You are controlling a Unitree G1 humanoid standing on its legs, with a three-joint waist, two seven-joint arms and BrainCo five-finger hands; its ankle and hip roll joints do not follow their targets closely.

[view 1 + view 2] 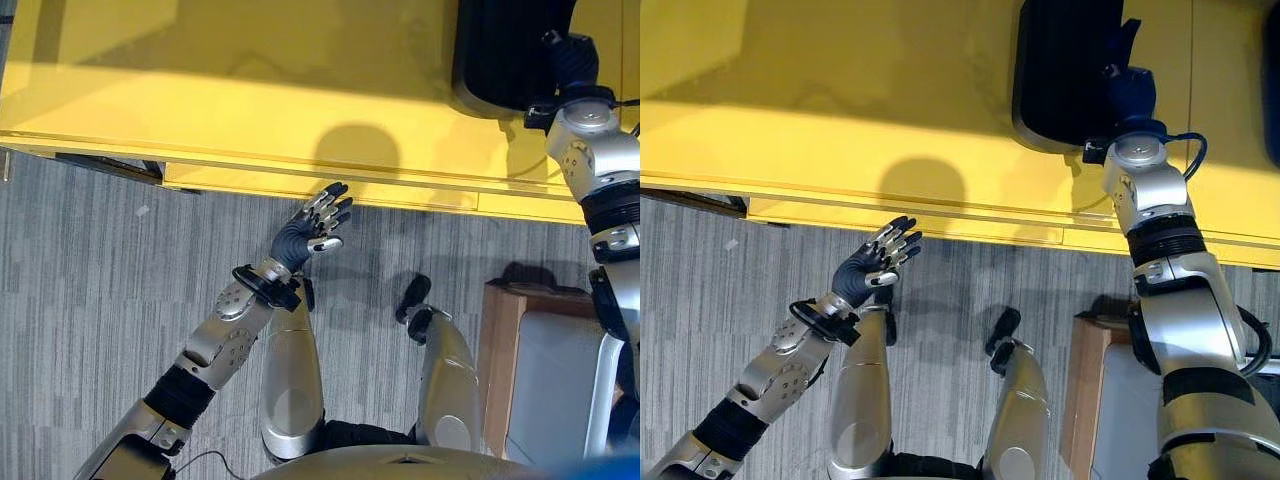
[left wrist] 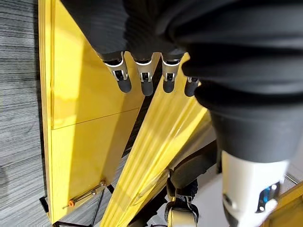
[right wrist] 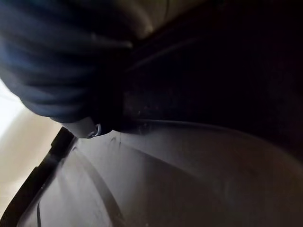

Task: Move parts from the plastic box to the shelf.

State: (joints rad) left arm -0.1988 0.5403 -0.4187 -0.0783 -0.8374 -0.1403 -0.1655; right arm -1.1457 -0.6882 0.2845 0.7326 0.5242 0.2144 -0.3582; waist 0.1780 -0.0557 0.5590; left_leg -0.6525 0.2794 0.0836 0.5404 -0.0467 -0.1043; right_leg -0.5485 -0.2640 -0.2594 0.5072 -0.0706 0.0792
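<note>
In the left eye view, the yellow shelf (image 1: pixel 250 90) spans the top, its front edge running just above the left hand (image 1: pixel 312 232). That hand hangs over grey carpet (image 1: pixel 80 280) with its fingers straight and spread, holding nothing, and the floor around it lies open. At the upper right a black plastic box (image 1: pixel 505 55) sits on the yellow surface, and the right hand (image 1: pixel 570 60) reaches over its rim. A wooden-edged stand (image 1: pixel 500 340) shows at the lower right.

The right eye view shows more of the box's rounded rim and the right wrist at its near edge, the fingers hidden inside.

The left wrist view looks along straight fingers (image 2: pixel 144 82) toward the yellow boards, which meet at a dark gap, with carpet beside them.

The right wrist view shows the box's dark inner wall (image 3: pixel 189 165) close up; whether the right hand's fingers are apart or closed cannot be told, and no parts can be made out
</note>
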